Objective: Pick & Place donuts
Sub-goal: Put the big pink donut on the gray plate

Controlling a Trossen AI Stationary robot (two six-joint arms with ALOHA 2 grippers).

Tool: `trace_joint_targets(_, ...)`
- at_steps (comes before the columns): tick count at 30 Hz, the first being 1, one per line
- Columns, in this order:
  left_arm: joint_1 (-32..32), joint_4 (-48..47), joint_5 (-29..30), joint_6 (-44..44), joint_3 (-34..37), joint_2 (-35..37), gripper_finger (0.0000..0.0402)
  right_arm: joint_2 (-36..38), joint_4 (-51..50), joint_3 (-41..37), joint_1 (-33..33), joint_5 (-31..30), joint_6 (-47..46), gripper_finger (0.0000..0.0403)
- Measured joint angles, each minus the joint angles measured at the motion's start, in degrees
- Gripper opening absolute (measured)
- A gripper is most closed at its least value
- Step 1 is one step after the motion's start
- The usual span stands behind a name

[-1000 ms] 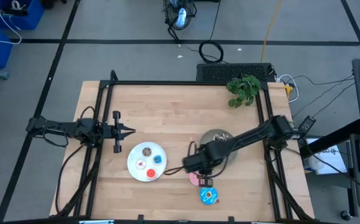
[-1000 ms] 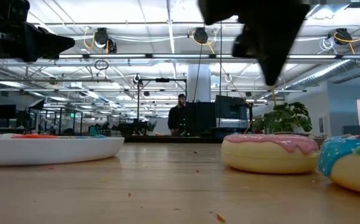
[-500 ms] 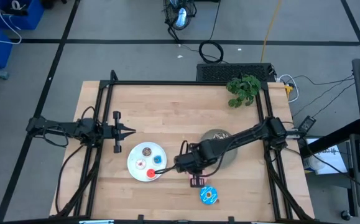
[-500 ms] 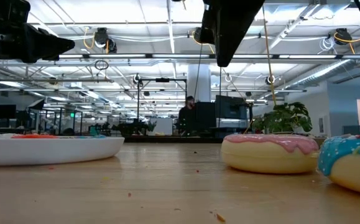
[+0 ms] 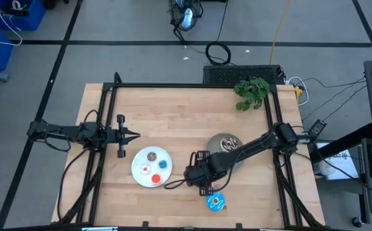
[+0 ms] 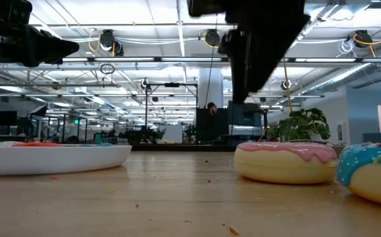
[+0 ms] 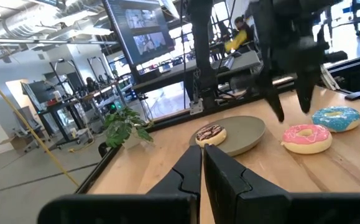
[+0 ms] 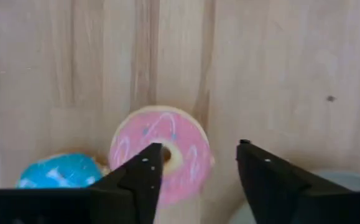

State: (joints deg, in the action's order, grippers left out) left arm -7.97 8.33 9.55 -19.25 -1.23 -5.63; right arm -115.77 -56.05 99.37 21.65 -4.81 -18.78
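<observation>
Right gripper [image 8: 195, 168], fingers spread and empty, poised above the pink donut [image 8: 161, 152].
Pink donut lies flat on the table, just beside the grey plate [image 7: 245, 132]; jaws straddle one side of the ring, probably for a rim pinch. Left gripper [image 7: 201, 163] waits clenched.

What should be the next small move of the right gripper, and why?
Probably lower straight down onto the pink donut. The right gripper is open and hangs above it, one finger over its hole, the other finger past its rim.
</observation>
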Motion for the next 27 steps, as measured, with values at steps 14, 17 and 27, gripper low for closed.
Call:
trace_joint_targets(14,0.02,0.07,0.01,-0.04,0.00,0.01,0.0026,-0.04,11.66,-12.92,-1.05,3.13,0.41,0.0230)
trace_joint_targets(17,0.01,0.07,-0.01,-0.04,0.00,0.01,0.0026,-0.02,15.60,-14.86,-1.03,3.62,0.43,0.0223)
trace_joint_targets(27,0.01,0.05,0.01,-0.04,0.00,0.02,0.0026,0.37,17.84,-20.77,-1.03,3.44,-0.07,0.0215)
